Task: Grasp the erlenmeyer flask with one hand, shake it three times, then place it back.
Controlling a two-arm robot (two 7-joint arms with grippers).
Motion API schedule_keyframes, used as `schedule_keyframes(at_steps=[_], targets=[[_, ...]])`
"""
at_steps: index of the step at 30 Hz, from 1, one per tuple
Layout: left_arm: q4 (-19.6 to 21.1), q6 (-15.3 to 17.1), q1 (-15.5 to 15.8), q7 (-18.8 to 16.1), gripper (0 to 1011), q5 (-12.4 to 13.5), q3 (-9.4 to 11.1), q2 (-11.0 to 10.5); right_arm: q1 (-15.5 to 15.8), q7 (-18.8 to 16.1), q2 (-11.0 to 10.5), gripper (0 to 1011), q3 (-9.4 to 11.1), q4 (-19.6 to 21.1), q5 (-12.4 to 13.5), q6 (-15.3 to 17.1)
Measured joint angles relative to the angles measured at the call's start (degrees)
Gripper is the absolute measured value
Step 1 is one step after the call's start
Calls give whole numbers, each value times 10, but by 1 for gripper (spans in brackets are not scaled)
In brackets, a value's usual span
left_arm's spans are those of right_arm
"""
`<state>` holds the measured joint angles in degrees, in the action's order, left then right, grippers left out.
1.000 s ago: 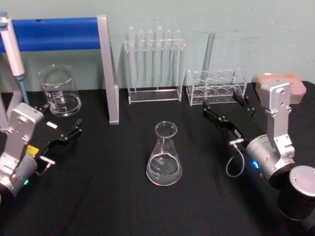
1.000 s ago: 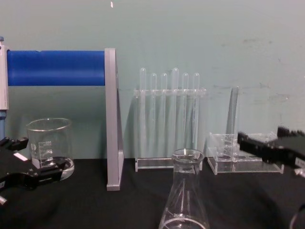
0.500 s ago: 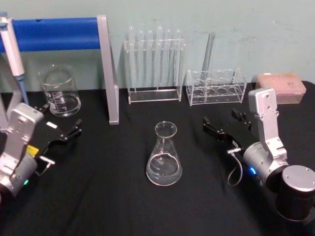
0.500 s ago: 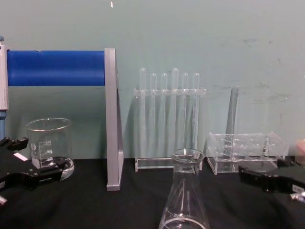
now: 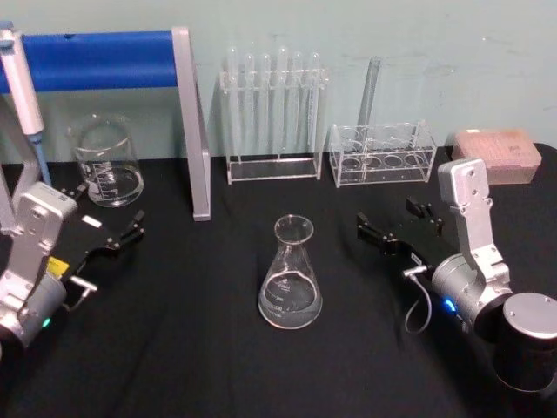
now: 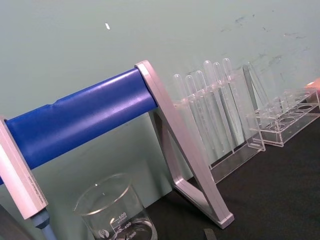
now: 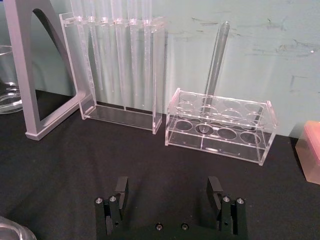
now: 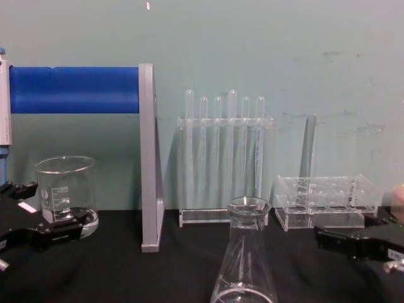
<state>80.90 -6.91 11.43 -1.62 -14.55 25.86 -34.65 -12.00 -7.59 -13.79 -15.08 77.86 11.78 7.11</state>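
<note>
We see a blue cylindrical bar [image 6: 82, 117] running from the left edge to the upper centre of the frame, carried on a grey angled frame [image 6: 187, 167] whose foot rests on the black table [image 6: 280, 195]. A clear graduated beaker [image 6: 116, 210] stands at the bottom left. A clear rack of test tubes [image 6: 215, 112] occupies the centre right, with a low clear rack [image 6: 287, 122] at the right edge.

Erlenmeyer flask [image 8: 243, 259]: base cut off by the chest view's lower edge; in the right wrist view just a sliver of glass [image 7: 9, 229] at the corner. Beaker [image 6: 116, 212]: bottom cut off in the left wrist view. Left pincer [image 8: 28, 214]: partly beyond the chest view's left edge
</note>
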Motion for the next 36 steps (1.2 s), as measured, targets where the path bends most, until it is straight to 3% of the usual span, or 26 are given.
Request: schedule_keyframes(at_steps=[36], targets=[[0,0,0,0,1001,0,0,0,0,7,1,1000,-1,0,0,0]])
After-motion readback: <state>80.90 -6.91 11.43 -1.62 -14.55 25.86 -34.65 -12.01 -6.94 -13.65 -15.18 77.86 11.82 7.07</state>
